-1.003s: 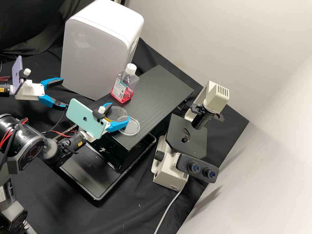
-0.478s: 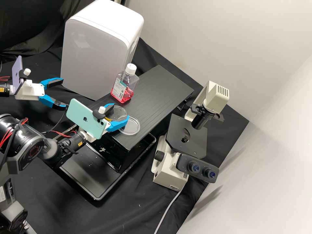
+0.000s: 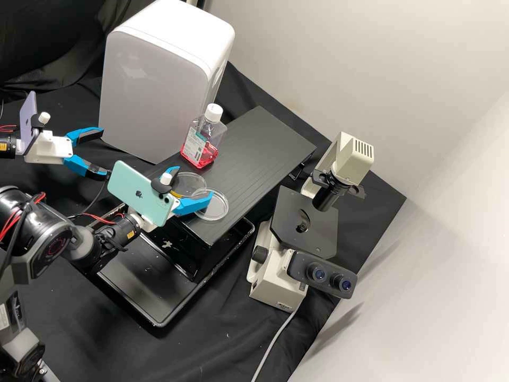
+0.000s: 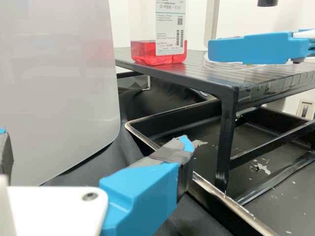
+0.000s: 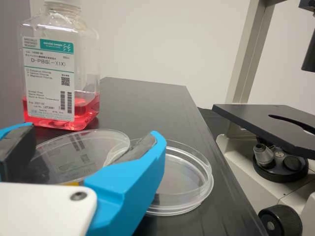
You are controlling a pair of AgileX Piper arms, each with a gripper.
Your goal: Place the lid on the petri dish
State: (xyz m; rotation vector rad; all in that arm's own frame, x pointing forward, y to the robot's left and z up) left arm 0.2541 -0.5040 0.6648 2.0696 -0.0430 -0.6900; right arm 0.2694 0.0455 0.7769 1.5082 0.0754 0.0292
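On the black raised shelf (image 3: 265,148) lies the clear petri dish (image 3: 213,205), open side up, also seen in the right wrist view (image 5: 184,179). Just left of it, the clear lid (image 3: 189,183) rests tilted, its edge overlapping the dish's rim. My right gripper (image 3: 193,183) is open around the lid (image 5: 78,152), one blue finger on each side (image 5: 86,140). My left gripper (image 3: 104,150) hangs open and holds nothing, left of the shelf beside the white box (image 4: 93,142).
A flask of pink liquid (image 3: 203,139) stands on the shelf's back left part. A tall white box (image 3: 159,74) stands behind it. A microscope (image 3: 313,223) stands to the right of the shelf. A black tray (image 3: 143,286) lies under the shelf's front.
My right gripper has let go of the lid and shifted a little. The left arm has stayed still.
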